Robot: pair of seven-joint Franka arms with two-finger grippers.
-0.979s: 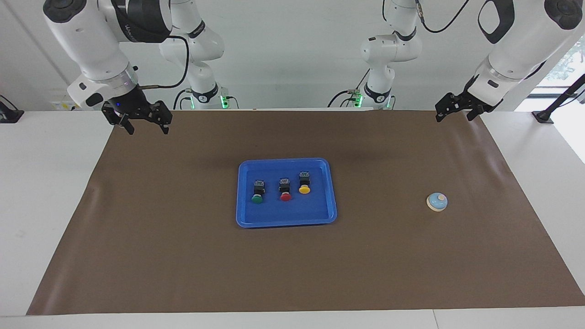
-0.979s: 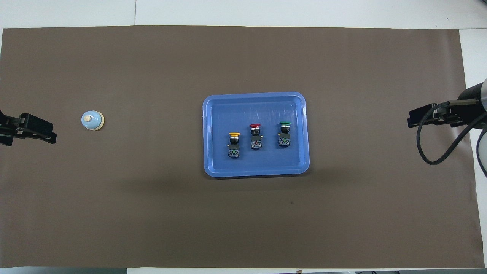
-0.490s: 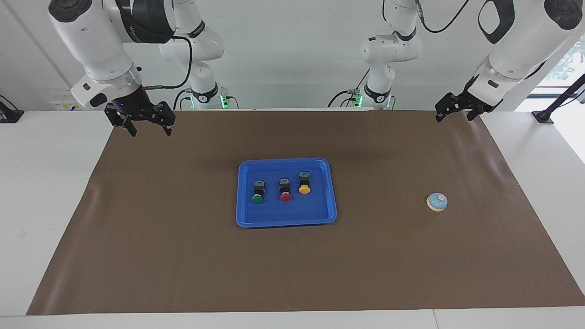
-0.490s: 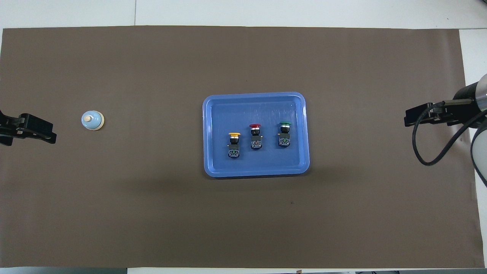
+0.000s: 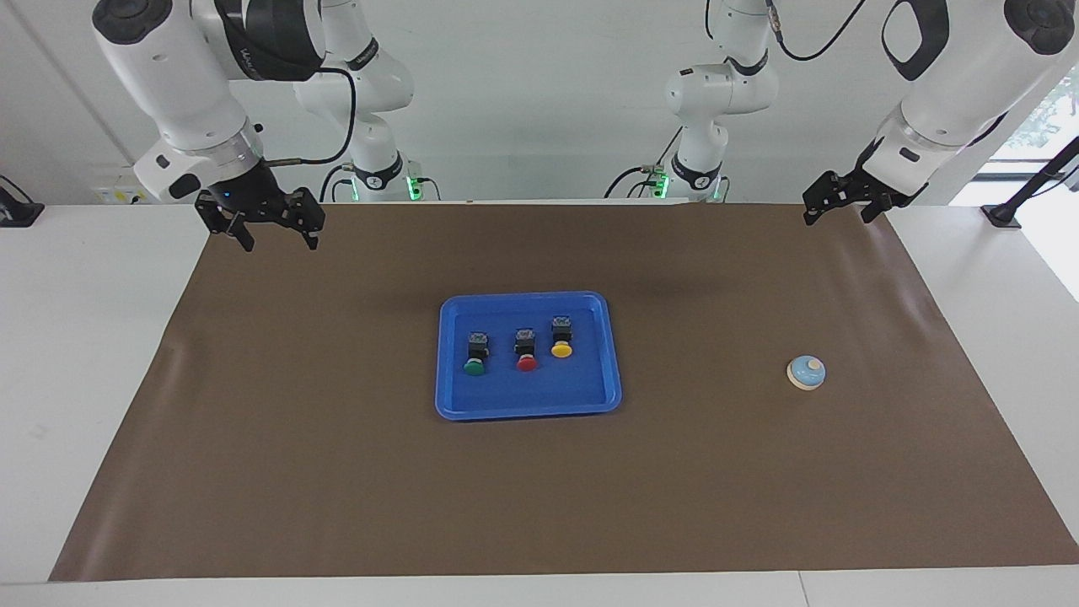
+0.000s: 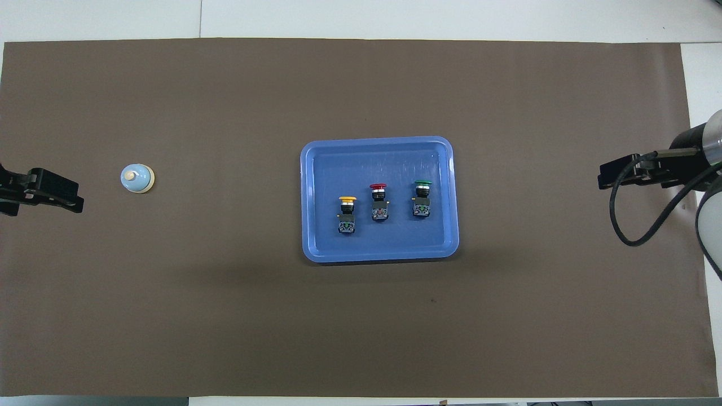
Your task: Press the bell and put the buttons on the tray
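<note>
Facing view, left to right. Right tool (image 5: 273, 238) upper left, up over brown mat (image 5: 337, 472) corner, fingers apart, empty. Blue tray (image 5: 529, 406) mid-frame on bench: green button (image 5: 475, 366), red button (image 5: 527, 363), yellow button (image 5: 561, 349) inside. Bell (image 5: 807, 372) right, on mat. Left tool (image 5: 834, 205) upper right; open.

facing view high across the table toward the robots, overhead view steeply down, both sharing the brown mat (image 5: 337, 472)
</note>
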